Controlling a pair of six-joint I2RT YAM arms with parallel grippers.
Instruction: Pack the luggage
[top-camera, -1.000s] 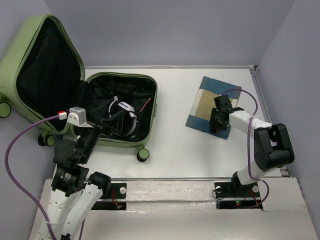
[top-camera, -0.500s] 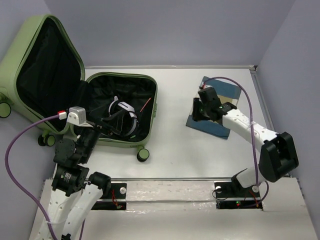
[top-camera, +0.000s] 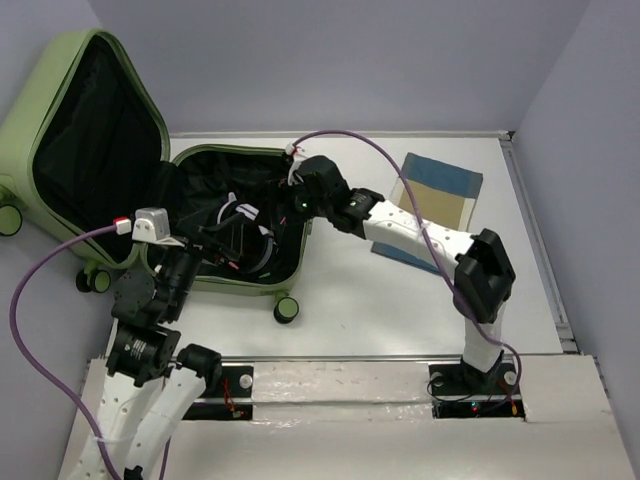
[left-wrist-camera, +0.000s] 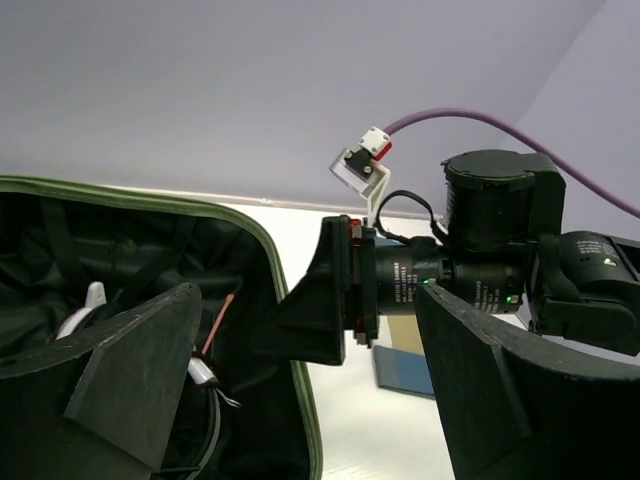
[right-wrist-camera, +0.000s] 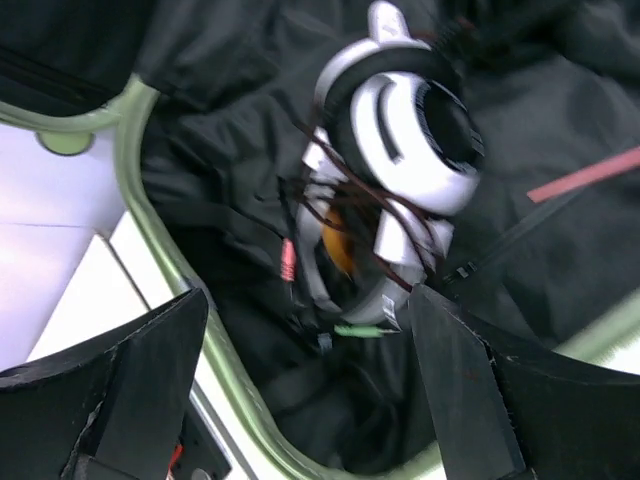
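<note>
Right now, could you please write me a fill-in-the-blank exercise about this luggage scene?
1. The luggage lies with its lid ____.
2. On its black lining rests a white pair of ____.
3. The right end effector hovers above that pair, fingers open and holding ____.
4. In the top view, the blue-and-tan flat item lies on the table to the ____ of the luggage.

Missing words: open; headphones; nothing; right.
</note>
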